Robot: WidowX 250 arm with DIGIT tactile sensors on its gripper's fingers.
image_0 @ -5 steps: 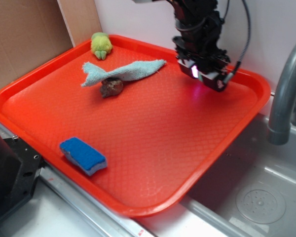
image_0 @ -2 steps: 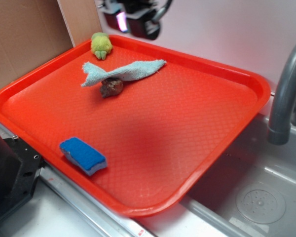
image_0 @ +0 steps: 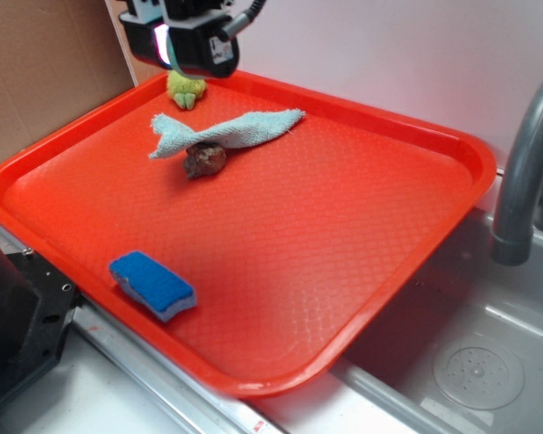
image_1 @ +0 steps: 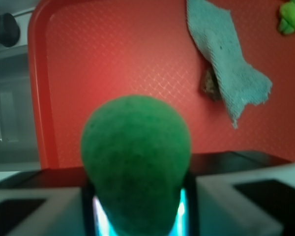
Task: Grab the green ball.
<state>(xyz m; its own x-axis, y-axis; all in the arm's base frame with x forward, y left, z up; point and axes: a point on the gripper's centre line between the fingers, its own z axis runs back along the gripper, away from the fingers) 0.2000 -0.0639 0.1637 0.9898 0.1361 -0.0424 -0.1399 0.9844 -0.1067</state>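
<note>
Held between the claw's (image_1: 137,206) two pale fingers (image_1: 34,209) at the bottom centre of the wrist view: the green ball (image_1: 135,164), round, blurred by closeness, filling the gap from one finger to the other. Pinched from both sides, so by appearance carried clear of the tray (image_0: 344,271); grab seemingly done, only a steady hold left to keep. No dimpled texture readable at this range.

In the exterior view, claw (image_0: 176,54) up at the upper left of the frame, above the tray's far corner, pink-white light glowing on its face. Ball itself not visible from there, hidden by the black housing.

Just under the claw in that view, partly covered by it: yellow-green plush toy (image_0: 186,89), near the tray's far rim. Lower in the frame, pale blue cloth (image_0: 222,133) stretched across the red mesh pattern, with a brown lump (image_0: 204,160) tucked under its middle and touching it. Blue sponge (image_0: 153,286) well apart, at the lower left, near the front rim. Grey faucet (image_0: 525,163) at the right edge, over a sink (image_0: 471,362).

Nothing standing in the way of the held ball at this height; plush toy the one thing close below.
</note>
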